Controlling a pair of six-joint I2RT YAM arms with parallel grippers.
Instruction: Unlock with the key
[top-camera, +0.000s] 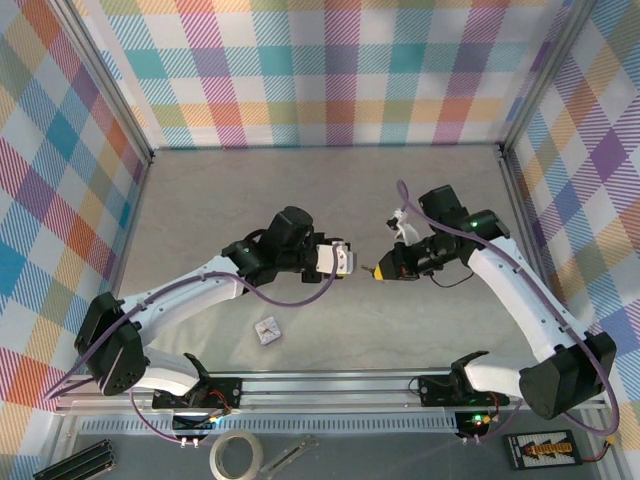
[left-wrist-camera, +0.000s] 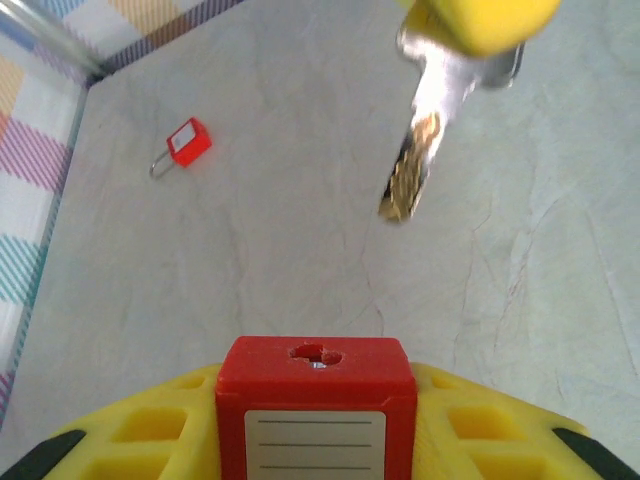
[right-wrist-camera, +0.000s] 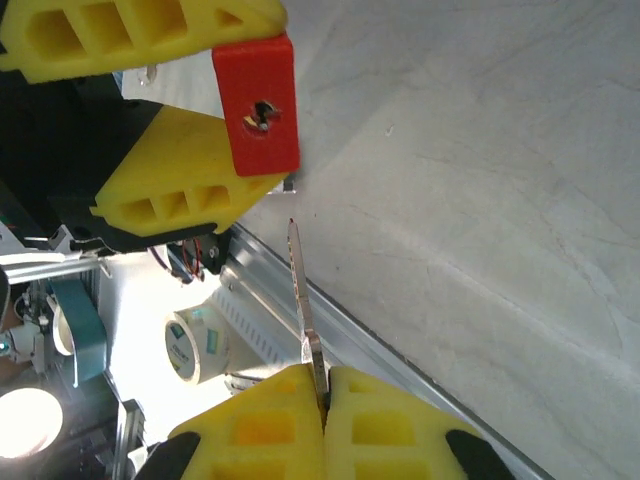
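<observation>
Inside left gripper (left-wrist-camera: 315, 425), half-hidden red padlock (left-wrist-camera: 315, 385)

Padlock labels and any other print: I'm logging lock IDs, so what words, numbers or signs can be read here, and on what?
No text is legible.
Held padlock: white label with ruled lines, nothing written on it.
Padlock on the table: white label, too small to read.
Key: no marking can be read.
Tape roll: dark print, too blurred to read.
</observation>
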